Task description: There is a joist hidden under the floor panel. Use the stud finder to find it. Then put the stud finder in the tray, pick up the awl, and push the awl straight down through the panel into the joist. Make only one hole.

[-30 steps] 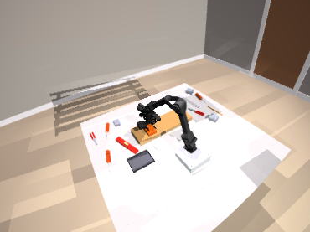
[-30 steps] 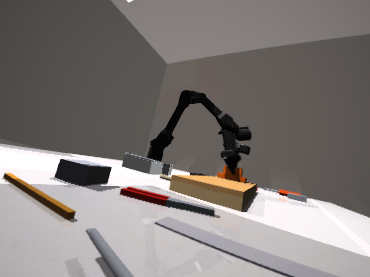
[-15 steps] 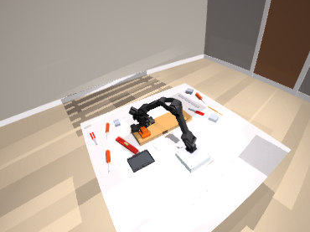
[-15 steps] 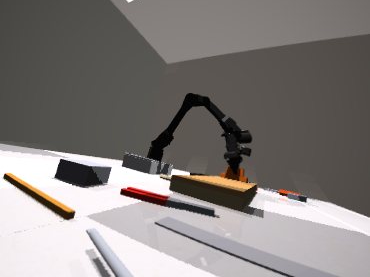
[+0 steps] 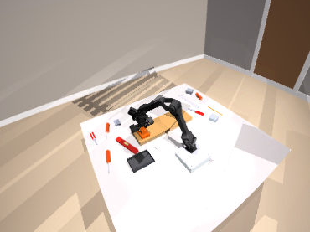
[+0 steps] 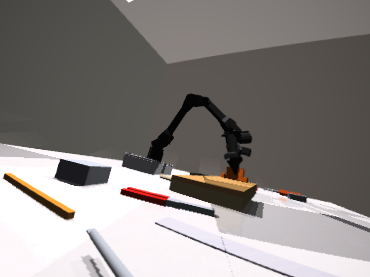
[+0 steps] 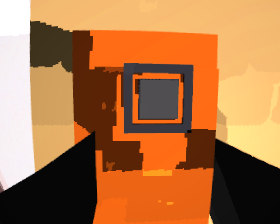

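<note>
Colours here: the stud finder (image 7: 153, 147) is bright orange with a dark grey square window framed in darker grey. The floor panel (image 5: 167, 124) under it is light tan wood. The arm and gripper (image 5: 142, 124) are black, the tabletop (image 5: 235, 185) white. The tray (image 5: 141, 160) is dark charcoal, and the level (image 5: 126, 145) is red.
</note>
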Available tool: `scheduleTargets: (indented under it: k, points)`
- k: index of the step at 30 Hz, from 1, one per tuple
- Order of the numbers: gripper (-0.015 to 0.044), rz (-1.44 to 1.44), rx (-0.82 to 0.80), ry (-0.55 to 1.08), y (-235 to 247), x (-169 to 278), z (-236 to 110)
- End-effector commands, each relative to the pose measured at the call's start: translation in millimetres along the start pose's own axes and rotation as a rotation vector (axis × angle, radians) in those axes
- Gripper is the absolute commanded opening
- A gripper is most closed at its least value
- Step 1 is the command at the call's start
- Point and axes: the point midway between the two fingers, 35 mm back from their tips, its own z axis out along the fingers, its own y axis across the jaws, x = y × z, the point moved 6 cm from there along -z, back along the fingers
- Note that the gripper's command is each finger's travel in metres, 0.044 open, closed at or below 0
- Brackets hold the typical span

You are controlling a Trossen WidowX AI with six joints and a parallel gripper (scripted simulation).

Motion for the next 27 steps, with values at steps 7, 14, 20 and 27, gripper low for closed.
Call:
scheduleTargets:
  k: [7, 14, 20, 27]
  points:
    - [0.0, 0.001, 0.006, 0.0, -33, 0, 1]
    - [0.0, 0.0, 0.008, 0.0, -59, 0, 1]
    - [0.0, 0.0, 0.011, 0.0, -82, 0, 1]
    - [0.0, -0.001, 0.013, 0.0, -108, 0, 0]
